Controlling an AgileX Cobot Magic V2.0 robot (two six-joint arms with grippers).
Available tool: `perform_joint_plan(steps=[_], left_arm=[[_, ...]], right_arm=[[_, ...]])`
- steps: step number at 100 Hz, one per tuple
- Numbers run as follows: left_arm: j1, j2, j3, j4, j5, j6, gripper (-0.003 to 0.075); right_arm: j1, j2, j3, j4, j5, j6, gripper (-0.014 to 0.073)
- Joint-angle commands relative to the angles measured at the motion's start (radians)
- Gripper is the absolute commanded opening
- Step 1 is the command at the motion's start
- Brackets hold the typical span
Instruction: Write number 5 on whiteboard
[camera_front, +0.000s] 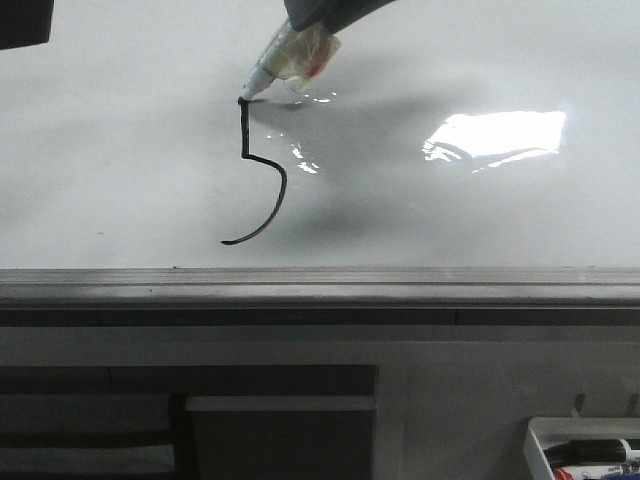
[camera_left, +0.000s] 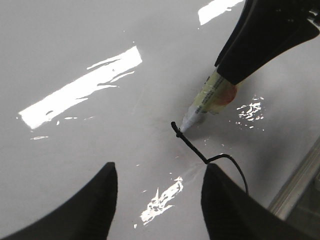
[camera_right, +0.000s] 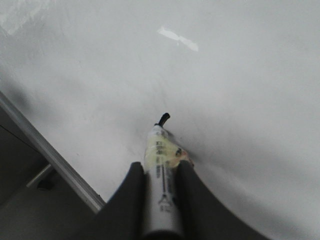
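We hold the marker (camera_right: 160, 170) in our right hand (camera_right: 161, 176), whose fingers are pressed together on the barrel, well back from the tip, which is the correct place to take hold; a band of yellowish tape wraps the barrel just ahead of the fingers. We judge the marker light and rigid, with a smooth barrel that could slip or rotate under writing pressure, so the grasp must remain firm. The whiteboard (camera_front: 120, 120) is glossy and hard, offering little friction to the tip, and wet ink may smear on contact. The number 5 (camera_front: 256, 185) sits left of centre on the board, above the grey rail (camera_front: 320, 283); it is a thin black line with a vertical stroke, a sharp corner and a long curved tail. The top bar is not yet drawn, and the tip rests at the top of the vertical stroke. Our left hand (camera_left: 159, 200) hovers nearby, spread and empty.
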Motion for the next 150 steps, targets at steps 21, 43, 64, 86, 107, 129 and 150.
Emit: perform_joint_plan(steps=[21, 43, 64, 86, 107, 129, 150], left_arm=[[0.002, -0.008, -0.027, -0.029, -0.054, -0.011, 0.0346], [0.002, -0.008, -0.027, -0.025, -0.067, -0.011, 0.0347], [-0.049, 0.034, -0.027, 0.098, -0.201, -0.011, 0.0347], [-0.123, 0.164, -0.039, 0.105, -0.240, -0.004, 0.0347], [-0.125, 0.268, -0.091, 0.110, -0.282, -0.001, 0.0347], [-0.125, 0.339, -0.118, 0.167, -0.312, -0.001, 0.0347], [-0.125, 0.361, -0.118, 0.199, -0.317, -0.001, 0.0129]], right_arm=[[-0.111, -0.068, -0.032, -0.024, 0.048, -0.009, -0.0061], [-0.093, -0.074, -0.030, -0.024, 0.055, -0.011, -0.0061], [0.035, -0.142, -0.030, -0.024, 0.089, -0.061, -0.0061], [0.123, -0.132, -0.030, -0.026, 0.164, -0.070, -0.0061], [0.182, -0.131, -0.030, -0.030, 0.183, -0.070, -0.0061], [0.193, -0.131, -0.030, -0.030, 0.204, -0.070, -0.0061], [0.193, -0.131, -0.030, -0.030, 0.215, -0.070, -0.0061]])
